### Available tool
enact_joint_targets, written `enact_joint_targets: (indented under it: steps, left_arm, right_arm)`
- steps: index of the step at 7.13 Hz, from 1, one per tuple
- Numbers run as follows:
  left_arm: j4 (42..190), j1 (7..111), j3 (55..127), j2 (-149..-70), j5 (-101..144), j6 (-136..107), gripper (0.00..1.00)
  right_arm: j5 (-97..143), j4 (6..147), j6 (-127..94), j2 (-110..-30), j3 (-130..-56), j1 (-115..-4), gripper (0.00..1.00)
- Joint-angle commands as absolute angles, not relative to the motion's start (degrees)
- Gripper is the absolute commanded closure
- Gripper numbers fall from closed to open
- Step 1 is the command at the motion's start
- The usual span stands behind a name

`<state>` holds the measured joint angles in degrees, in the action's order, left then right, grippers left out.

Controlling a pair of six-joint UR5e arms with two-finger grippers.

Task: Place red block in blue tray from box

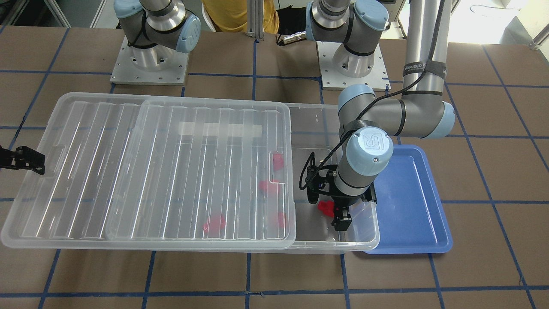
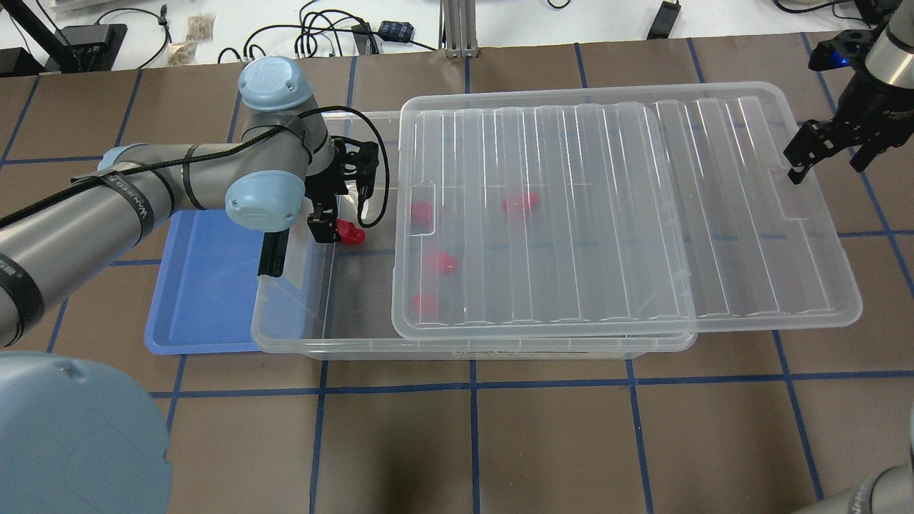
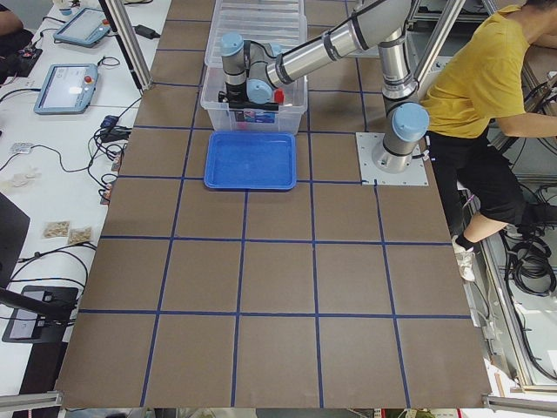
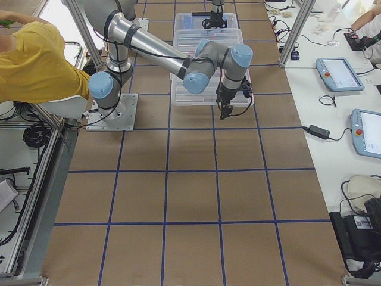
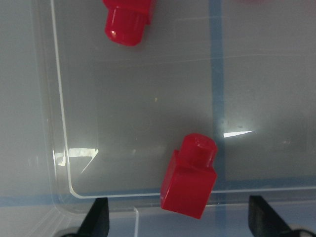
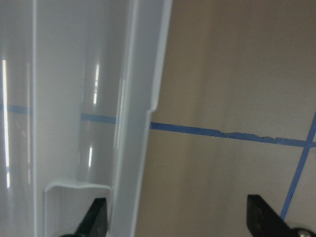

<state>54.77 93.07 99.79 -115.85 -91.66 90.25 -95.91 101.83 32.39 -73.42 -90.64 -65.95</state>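
I get an overhead camera looking forward and down on the table (image 2: 457, 428) from the near side, a front one facing back steeply, two distant end cameras looking along it, wrist cameras close over the box (image 5: 55, 123) and lid (image 6: 64, 98), all wide views sharing the box

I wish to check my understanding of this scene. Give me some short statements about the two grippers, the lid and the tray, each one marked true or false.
1. The left gripper is open, with a red block on the floor of the box between its fingers. True.
2. The blue tray holds a red block. False: no block shows in it.
3. The lid covers the whole box. False: it is slid aside, leaving the end by the blue tray uncovered.
4. The right gripper is open at the lid's edge, holding nothing. True.
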Motion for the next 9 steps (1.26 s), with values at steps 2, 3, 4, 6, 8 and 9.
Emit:
enact_joint_targets:
  steps: [2, 3, 4, 6, 8, 9]
  left_arm:
    - [53.61, 93.60, 100.71, -116.98, -91.76, 90.53, 0.00]
    - [51.26, 93.60, 102.90, -116.81, -91.93, 90.70, 0.00]
    - [48.11, 93.52, 104.57, -116.46, -91.93, 90.62, 0.00]
    - [47.81, 93.52, 105.03, -116.89, -91.85, 90.27, 0.12]
    - [47.64, 93.52, 104.94, -116.72, -91.84, 90.52, 0.36]
    - [46.85, 93.60, 105.03, -116.63, -91.85, 90.44, 0.64]
  right_arm:
    - [-95.89, 101.78, 34.37, -73.48, -90.44, -65.04, 0.00]
    - [-95.80, 101.69, 34.37, -73.48, -90.53, -65.04, 0.00]
    - [-95.80, 101.52, 34.37, -73.48, -90.53, -65.04, 0.00]
    - [-95.45, 101.43, 34.19, -73.65, -90.53, -65.04, 0.00]
    - [-95.27, 101.34, 33.49, -74.18, -90.62, -65.30, 0.00]
    - [-95.27, 101.25, 33.40, -74.35, -90.62, -65.56, 0.00]
